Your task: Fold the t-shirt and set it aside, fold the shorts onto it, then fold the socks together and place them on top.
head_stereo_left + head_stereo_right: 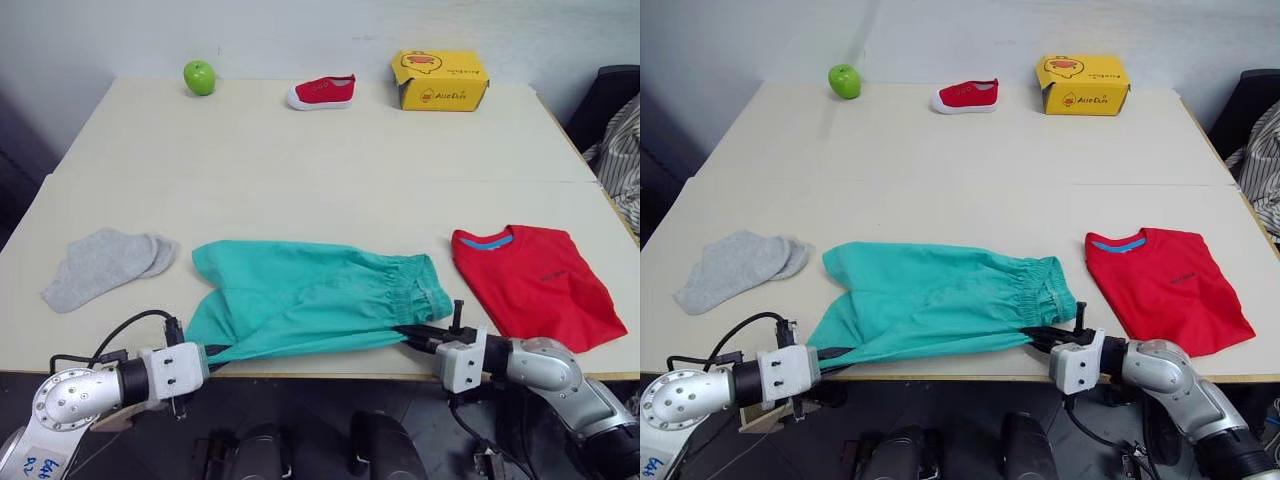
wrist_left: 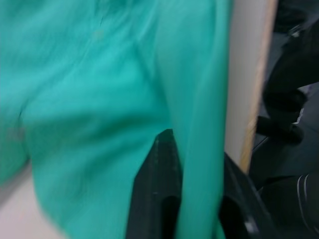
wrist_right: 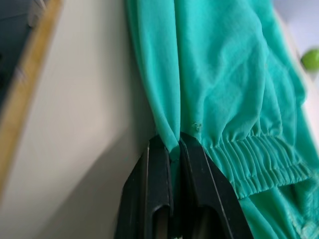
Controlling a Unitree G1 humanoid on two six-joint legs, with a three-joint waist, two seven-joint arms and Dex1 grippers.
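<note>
Shorts (image 1: pixel 315 300) lie spread across the near edge of the desk (image 1: pixel 300 170), teal, soft woven cloth, gathered elastic waistband toward my right, legs toward my left. I have both end effectors pinched on the near hem: left end effector (image 1: pixel 215 351) clamped on the leg-end fold, right end effector (image 1: pixel 412 334) clamped on the fabric just below the waistband (the right wrist view shows the black fingers (image 3: pixel 160 164) closed tight with cloth squeezed between). Holding the two near corners this way, I judge, sets up lifting that edge and folding it over. T-shirt (image 1: pixel 535 280) sits already folded, a neat red block with blue collar band up, just beside the shorts on the right near corner, evidently the base of the stack. Socks (image 1: pixel 105 265), light grey, limp knit, overlap each other on the far left, untouched. Far edge of the desk: green apple (image 1: pixel 199 76), small red shoe (image 1: pixel 322 92), yellow cardboard box (image 1: pixel 440 80), well apart from the work.
</note>
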